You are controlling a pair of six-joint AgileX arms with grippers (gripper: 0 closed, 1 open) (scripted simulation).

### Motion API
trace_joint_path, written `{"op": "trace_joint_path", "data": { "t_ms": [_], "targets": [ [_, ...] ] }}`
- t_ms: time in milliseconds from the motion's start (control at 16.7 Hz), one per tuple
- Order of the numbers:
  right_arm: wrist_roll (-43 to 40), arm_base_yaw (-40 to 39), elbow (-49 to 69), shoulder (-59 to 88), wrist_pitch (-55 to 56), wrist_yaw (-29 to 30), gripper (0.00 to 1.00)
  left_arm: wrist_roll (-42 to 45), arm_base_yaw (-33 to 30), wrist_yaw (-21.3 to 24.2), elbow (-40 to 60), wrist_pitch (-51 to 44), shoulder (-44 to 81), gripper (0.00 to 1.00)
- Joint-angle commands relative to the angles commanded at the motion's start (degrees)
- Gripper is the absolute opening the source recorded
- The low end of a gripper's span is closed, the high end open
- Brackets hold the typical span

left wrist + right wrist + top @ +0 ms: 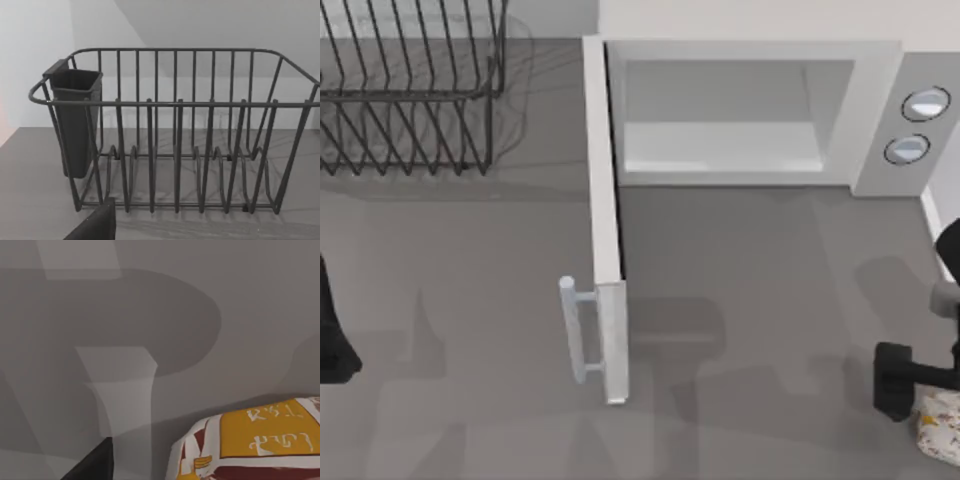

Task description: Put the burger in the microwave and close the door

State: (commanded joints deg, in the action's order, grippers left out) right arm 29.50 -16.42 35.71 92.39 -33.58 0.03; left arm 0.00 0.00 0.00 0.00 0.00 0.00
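**Cut off at the edges**

From my top view the burger (940, 437) runs off the lower right corner, partly under my right gripper (898, 385), whose fingers I can't make out. My left arm (332, 330) is clipped by the left edge. The dish rack (410, 90) and the microwave (880, 110) both run past the frame.

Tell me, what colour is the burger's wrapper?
Burger: white with orange and dark red patches, clearest in right wrist view.

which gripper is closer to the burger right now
Right. The right gripper is at the table's right edge, just beside the burger. The left gripper sits parked at the far left edge, across the table beyond the open door.
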Motion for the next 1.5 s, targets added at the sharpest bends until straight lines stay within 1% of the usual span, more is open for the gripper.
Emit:
{"op": "trace_joint_path", "data": {
  "t_ms": [420, 480, 600, 720, 1020, 1140, 1260, 1500],
  "targets": [
    [0.0, 0.0, 0.0, 0.0, 0.0, 0.0, 0.0, 0.0, 0.0, 0.0, 0.0, 0.0, 0.0, 1.0],
    [0.2, -0.2, 2.3, -4.2, -4.8, 0.8, 0.0, 0.0, 0.0, 0.0, 0.0, 0.0, 0.0, 1.0],
    [0.2, -0.2, 3.1, -4.6, -5.7, 0.8, 0.0, 0.0, 0.0, 0.0, 0.0, 0.0, 0.0, 1.0],
    [0.2, -0.2, 5.5, -5.7, -9.0, 0.8, 0.0, 0.0, 0.0, 0.0, 0.0, 0.0, 0.0, 1.0],
    [0.1, -0.1, 14.0, -10.7, -24.6, 0.8, 0.0, 0.0, 0.0, 0.0, 0.0, 0.0, 0.0, 1.0],
    [-0.1, 0.0, 17.0, -12.9, -28.9, 0.8, 0.0, 0.0, 0.0, 0.0, 0.0, 0.0, 0.0, 1.0],
    [-0.2, 0.1, 18.5, -14.1, -30.9, 0.8, 0.0, 0.0, 0.0, 0.0, 0.0, 0.0, 0.0, 1.0],
    [-0.1, 0.0, 18.4, -13.9, -30.8, 0.8, 0.0, 0.0, 0.0, 0.0, 0.0, 0.0, 0.0, 1.0]
  ]
}}
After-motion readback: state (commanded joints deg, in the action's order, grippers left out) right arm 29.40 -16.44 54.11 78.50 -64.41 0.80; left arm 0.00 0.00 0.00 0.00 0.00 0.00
